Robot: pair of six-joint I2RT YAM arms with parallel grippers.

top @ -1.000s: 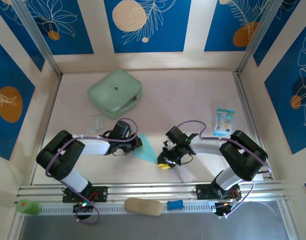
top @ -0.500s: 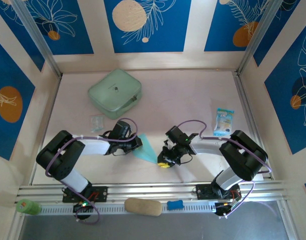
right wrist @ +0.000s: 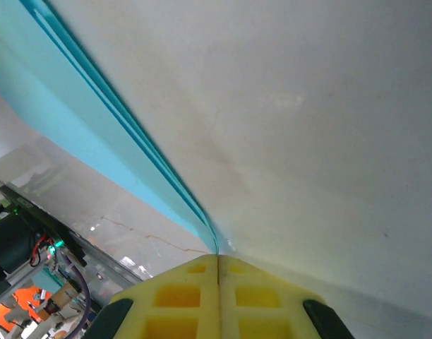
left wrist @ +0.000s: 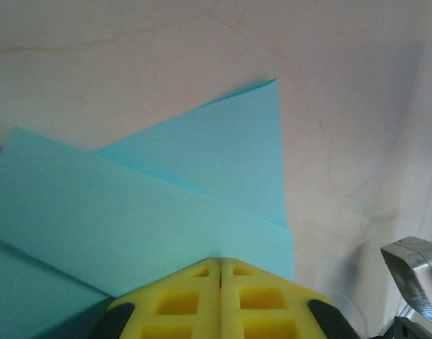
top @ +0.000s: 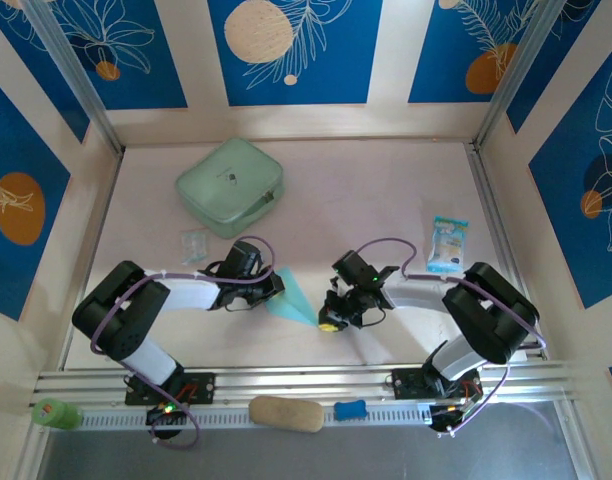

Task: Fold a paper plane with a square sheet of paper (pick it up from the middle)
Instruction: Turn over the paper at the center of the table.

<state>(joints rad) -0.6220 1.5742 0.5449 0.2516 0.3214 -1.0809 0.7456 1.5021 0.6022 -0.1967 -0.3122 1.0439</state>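
Observation:
The paper plane (top: 292,297) is a light cyan sheet folded into a pointed wedge, lying on the table between the two arms. My left gripper (top: 275,289) is shut at the wedge's wide end. In the left wrist view its yellow fingertips (left wrist: 220,263) meet against the flat face of the folded layers (left wrist: 166,198). My right gripper (top: 329,322) is shut at the narrow tip. In the right wrist view the paper's stacked edges (right wrist: 124,141) run edge-on straight into the closed seam of its gripper (right wrist: 217,258).
A mint-green case (top: 230,186) sits at the back left, with a small clear packet (top: 194,244) in front of it. A printed blue-white packet (top: 447,243) lies at the right. On the front rail lie a tan block (top: 286,413), a blue piece (top: 351,409) and a green object (top: 54,413).
My right gripper has closed on the paper's tip and shifted slightly. The left arm and the paper have stayed put.

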